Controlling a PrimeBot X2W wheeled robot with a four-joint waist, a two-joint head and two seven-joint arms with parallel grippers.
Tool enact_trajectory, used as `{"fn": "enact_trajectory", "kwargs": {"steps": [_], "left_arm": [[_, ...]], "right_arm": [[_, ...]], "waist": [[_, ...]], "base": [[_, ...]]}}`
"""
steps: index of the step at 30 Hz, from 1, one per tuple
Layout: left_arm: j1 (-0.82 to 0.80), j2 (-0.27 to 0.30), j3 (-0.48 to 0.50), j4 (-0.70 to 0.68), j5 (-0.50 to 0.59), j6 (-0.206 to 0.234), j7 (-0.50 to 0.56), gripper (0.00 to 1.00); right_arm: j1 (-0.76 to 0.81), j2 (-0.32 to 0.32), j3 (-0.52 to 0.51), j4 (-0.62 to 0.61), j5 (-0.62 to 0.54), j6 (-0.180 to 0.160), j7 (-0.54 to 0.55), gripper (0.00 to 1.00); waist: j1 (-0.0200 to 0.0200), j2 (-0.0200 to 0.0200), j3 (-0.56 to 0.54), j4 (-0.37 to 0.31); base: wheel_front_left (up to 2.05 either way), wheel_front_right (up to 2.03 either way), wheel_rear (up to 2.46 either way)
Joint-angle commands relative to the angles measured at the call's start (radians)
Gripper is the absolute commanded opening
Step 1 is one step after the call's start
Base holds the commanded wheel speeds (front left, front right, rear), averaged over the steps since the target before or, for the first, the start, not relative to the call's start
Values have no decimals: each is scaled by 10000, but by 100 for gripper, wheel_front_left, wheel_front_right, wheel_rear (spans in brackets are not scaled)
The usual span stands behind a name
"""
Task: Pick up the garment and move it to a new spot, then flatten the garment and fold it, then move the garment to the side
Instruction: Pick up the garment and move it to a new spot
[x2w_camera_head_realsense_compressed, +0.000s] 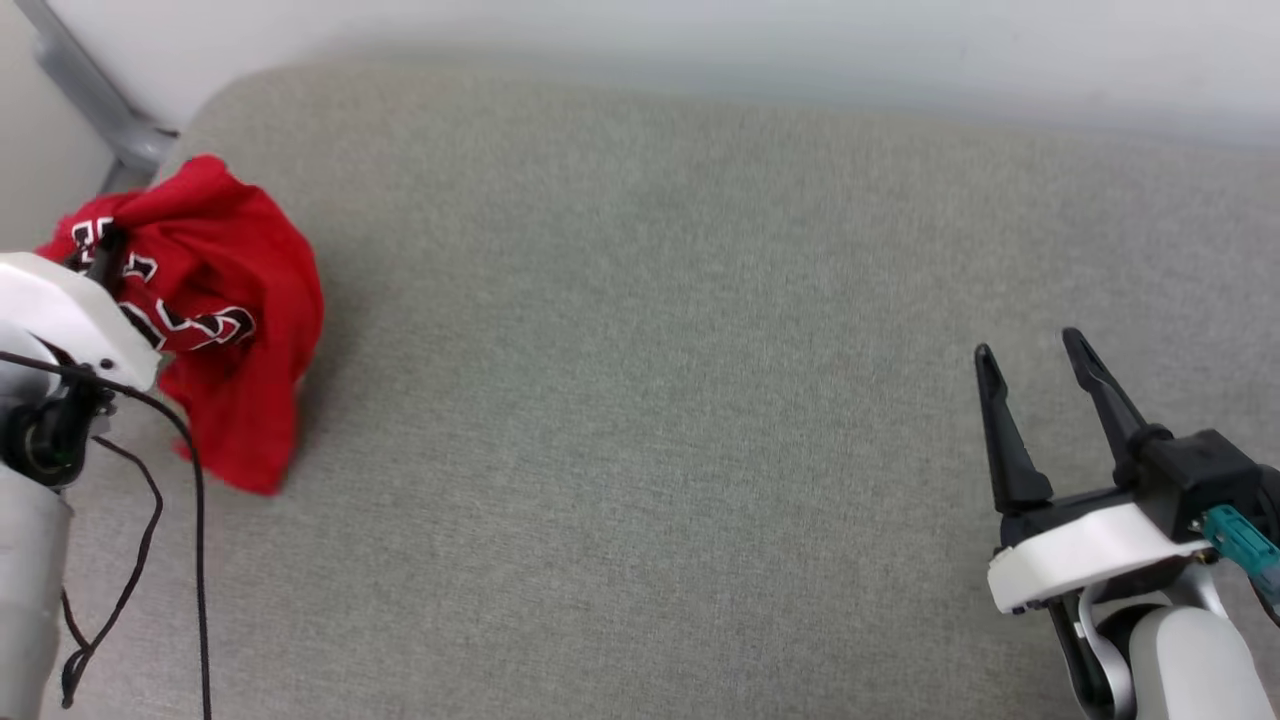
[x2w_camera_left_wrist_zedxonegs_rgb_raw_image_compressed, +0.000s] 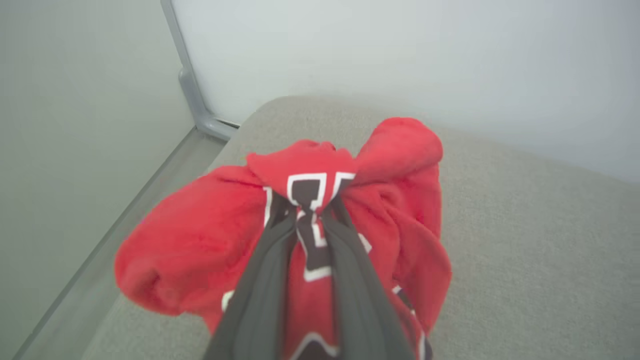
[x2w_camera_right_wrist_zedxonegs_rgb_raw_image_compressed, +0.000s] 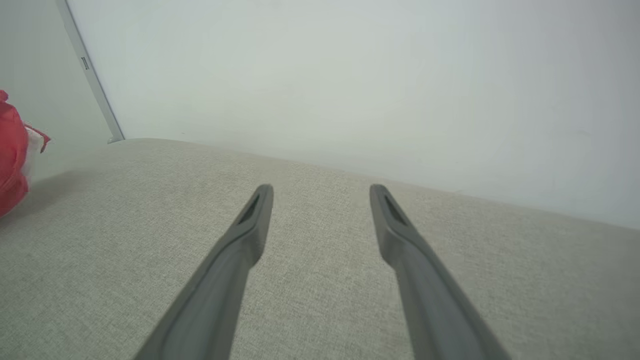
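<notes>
The garment (x2w_camera_head_realsense_compressed: 230, 300) is a red shirt with black, white-outlined lettering, bunched and lifted at the far left of the grey cushioned surface. My left gripper (x2w_camera_head_realsense_compressed: 105, 255) is shut on a fold of it near the lettering. In the left wrist view the two dark fingers (x2w_camera_left_wrist_zedxonegs_rgb_raw_image_compressed: 270, 260) pinch the red cloth (x2w_camera_left_wrist_zedxonegs_rgb_raw_image_compressed: 390, 200), which drapes down around them. My right gripper (x2w_camera_head_realsense_compressed: 1030, 355) stands open at the lower right, well away from the shirt, with nothing between its fingers (x2w_camera_right_wrist_zedxonegs_rgb_raw_image_compressed: 250, 220). A red edge of the garment (x2w_camera_right_wrist_zedxonegs_rgb_raw_image_compressed: 12, 160) shows at the left of the right wrist view.
The grey fabric surface (x2w_camera_head_realsense_compressed: 650, 400) spreads wide between the two arms. A pale wall (x2w_camera_head_realsense_compressed: 700, 40) runs along its far edge, and a grey metal post (x2w_camera_head_realsense_compressed: 90, 100) stands at the back left corner. Black cables (x2w_camera_head_realsense_compressed: 190, 520) hang from my left arm.
</notes>
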Motion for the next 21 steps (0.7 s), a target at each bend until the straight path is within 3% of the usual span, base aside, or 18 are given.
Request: {"fn": "enact_trajectory", "kwargs": {"steps": [1,7,10,21], "left_arm": [[-62,-46,-43,-56,105,-50,-248,0],[60,-301,-416,-420,760,84,-1698,0],[163,-516,-560,-913,968,230,-2284,0],[1005,-1123,-1392,-3025,1352,359,-2376,0]], "right_arm": [[119,5,-60,10,67,-3,-56,100],[485,5,-298,101,254,-3,-28,100],[704,5,-303,16,356,-3,35,100],[1166,8,-599,-217,622,-3,142,100]], "waist": [[1,0,-387,53],[1,0,-1089,-297],[1,0,-1385,-798],[1,0,-1415,-2322]], "base": [[0,0,0],[0,0,0],[0,0,0],[0,0,0]]}}
